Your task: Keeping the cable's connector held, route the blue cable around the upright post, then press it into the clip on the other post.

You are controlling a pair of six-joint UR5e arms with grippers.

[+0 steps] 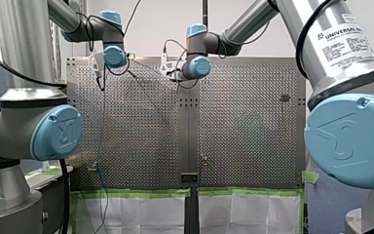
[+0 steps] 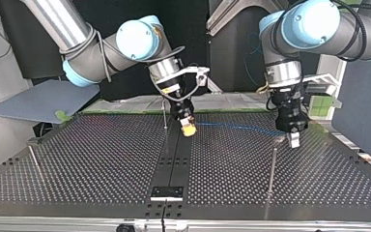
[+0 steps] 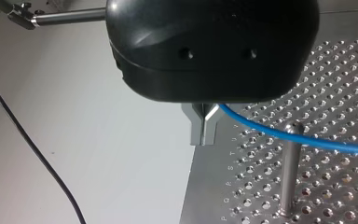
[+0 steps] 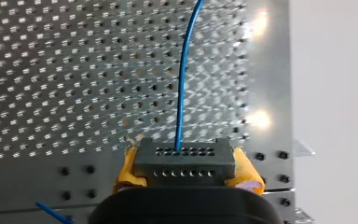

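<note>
My right gripper (image 4: pixel 186 167) is clamped on the connector (image 4: pixel 184 156), its yellow pads (image 4: pixel 129 165) pressed against the block's two ends. The cable (image 4: pixel 182 84) leaves the block's face straight ahead of the gripper, out over the desk (image 4: pixel 51 70). In the top view the cable runs in a nearly taut line from there across to my left gripper (image 3: pixel 204 127). That gripper's metal fingers stand together and the cable comes out right at them, so I judge them closed on it. A post (image 3: pixel 288 177) stands just ahead of that gripper and to one side. The cable crosses by its top; I cannot tell whether they touch.

I judge the cable thin, light and limp. It should go where tension pulls it and bend easily round the post, but it may slide through smooth metal fingers if I drag hard. The connector is the stiff part and the right place for a firm hold. For routing I would hold the cable on its free run, near the post but not at it, leaving slack for the wrap.
</note>
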